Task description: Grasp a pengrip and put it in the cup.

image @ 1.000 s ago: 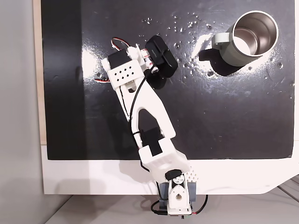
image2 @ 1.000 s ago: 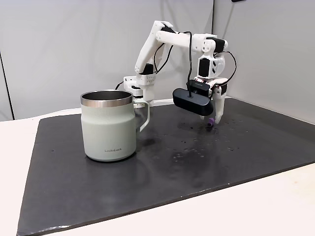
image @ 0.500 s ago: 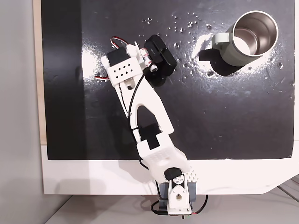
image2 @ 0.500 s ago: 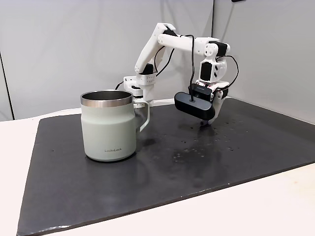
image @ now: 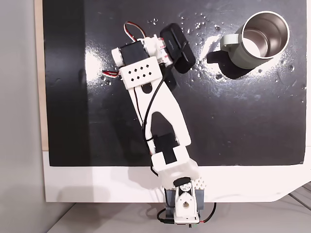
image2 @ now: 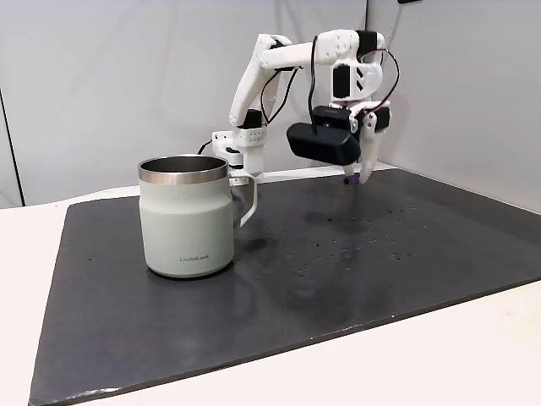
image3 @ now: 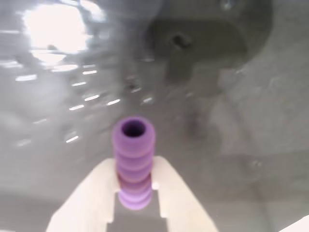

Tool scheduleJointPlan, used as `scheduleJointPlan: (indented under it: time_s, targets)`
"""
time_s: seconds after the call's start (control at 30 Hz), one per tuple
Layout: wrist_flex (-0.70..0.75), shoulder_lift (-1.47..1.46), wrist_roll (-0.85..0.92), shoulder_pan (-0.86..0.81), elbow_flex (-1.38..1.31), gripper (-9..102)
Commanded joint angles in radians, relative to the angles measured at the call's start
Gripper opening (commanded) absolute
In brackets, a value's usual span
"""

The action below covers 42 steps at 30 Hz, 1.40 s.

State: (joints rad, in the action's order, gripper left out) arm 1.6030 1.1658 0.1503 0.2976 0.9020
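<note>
The lilac ribbed pengrip [image3: 133,159] stands on end between my two white fingers [image3: 94,195], its hollow end facing the wrist camera. In the side fixed view my gripper [image2: 356,178] hangs well above the black mat, shut on the pengrip [image2: 350,179], whose purple tip shows at the fingertips. The pale grey-green cup [image2: 187,218] stands upright on the mat, to the left of the gripper and nearer the camera. From above, the cup [image: 244,54] sits at the top right with its steel interior showing, and my wrist [image: 142,73] is left of it.
The black mat [image: 243,121] covers most of the white table and is speckled with shiny droplets [image: 199,24]. A black camera module [image: 178,41] rides on the wrist, which hides the fingertips from above. The arm's base [image: 182,204] sits at the bottom edge.
The gripper has lifted off the mat with the pengrip in it. It has swung towards the cup, rightward and upward in the view from above.
</note>
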Motion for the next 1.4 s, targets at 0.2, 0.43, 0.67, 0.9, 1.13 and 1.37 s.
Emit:
scheduleJointPlan:
  time_s: [0.2,0.43,0.67,0.9,1.13,1.37]
  targets:
    - [0.163,0.213,0.038,-0.202,-0.252,0]
    - [0.189,0.268,0.123,-0.472,-0.301,0]
    - [0.173,0.210,0.239,-0.675,-0.387,0]
    - [0.181,0.038,0.298,-0.755,-0.609,0]
    - [0.190,-0.112,0.325,-0.752,-0.784,0]
    - [0.190,-0.170,0.327,-0.738,-0.824,0]
